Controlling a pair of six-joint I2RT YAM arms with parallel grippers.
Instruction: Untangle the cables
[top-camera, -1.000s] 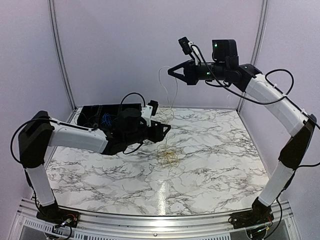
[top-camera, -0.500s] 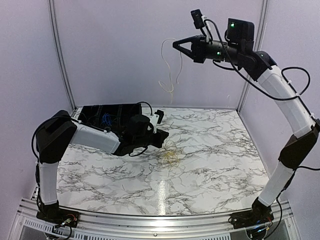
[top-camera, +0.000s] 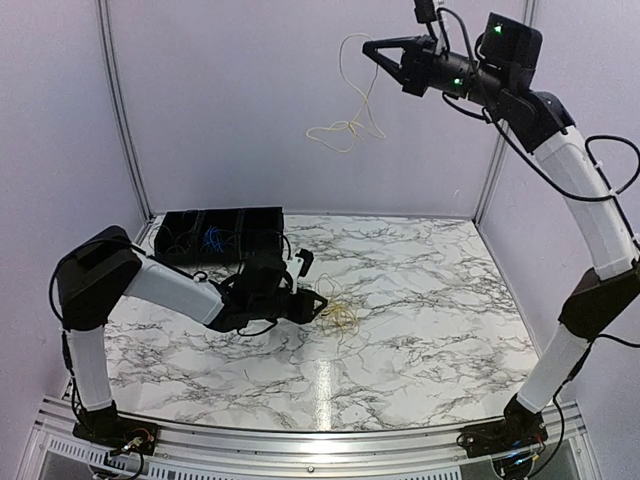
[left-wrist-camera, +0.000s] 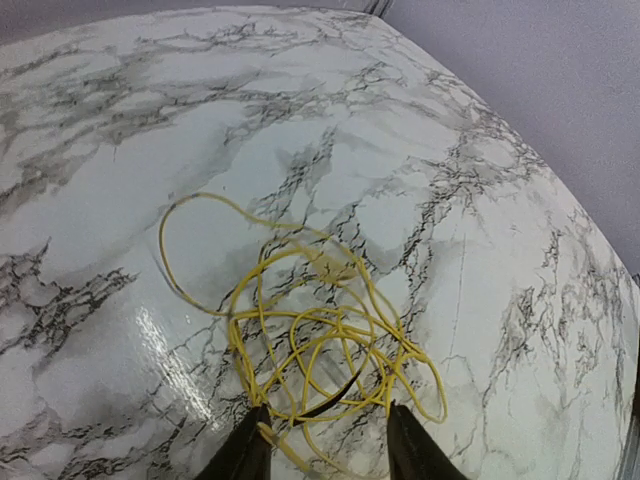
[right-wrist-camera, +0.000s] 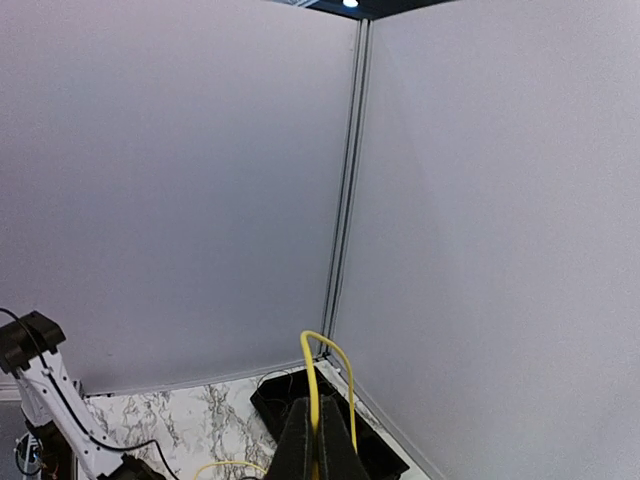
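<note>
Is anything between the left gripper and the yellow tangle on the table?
Nothing visible. The left gripper sits right at the yellow tangle, near loops between its parted fingers, bare table around. The lifted cable hangs from the shut right gripper, high and clear.

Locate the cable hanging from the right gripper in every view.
Top external: the hanging cable dangles upper centre, from the right gripper.
Left wrist: not in it.
Right wrist: hanging cable at bottom centre, pinched in the jaws.
Shared landmark: marble table.
</note>
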